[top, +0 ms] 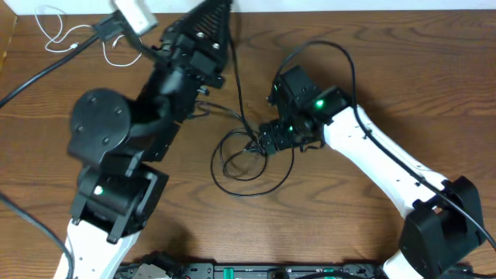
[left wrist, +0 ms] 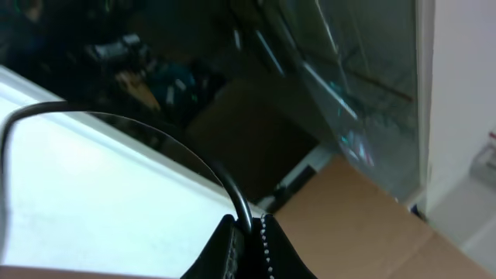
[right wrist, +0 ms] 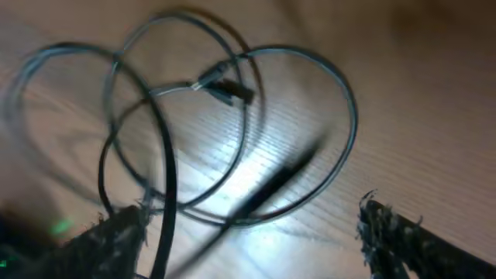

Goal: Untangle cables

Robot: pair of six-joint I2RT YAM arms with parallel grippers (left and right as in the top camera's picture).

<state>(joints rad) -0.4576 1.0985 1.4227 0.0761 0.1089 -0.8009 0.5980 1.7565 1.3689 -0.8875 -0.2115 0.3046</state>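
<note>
The job looks to be at the pulling-apart step. The left claw (left wrist: 249,227) is shut tight on 1 black cord (left wrist: 155,136) and holds it up high, at the top middle of the view from above. The rest of the black cords lie in crossing loops (top: 240,167) in the middle of the worktop (top: 310,225). The right claw (right wrist: 254,209) hangs low over them, wide open, with nothing in it. The white cord (top: 62,35) lies by itself at the upper left, well apart from the loops, so it seems free.

Next, I think the right claw must close on just 1 loop, not 2, and hold it while the other arm pulls.

The right wrist view best shows how the loops cross and a small plug (right wrist: 225,85), though it is blurry. Only the left wrist view shows the pinch. Only the view from above shows the white cord.
</note>
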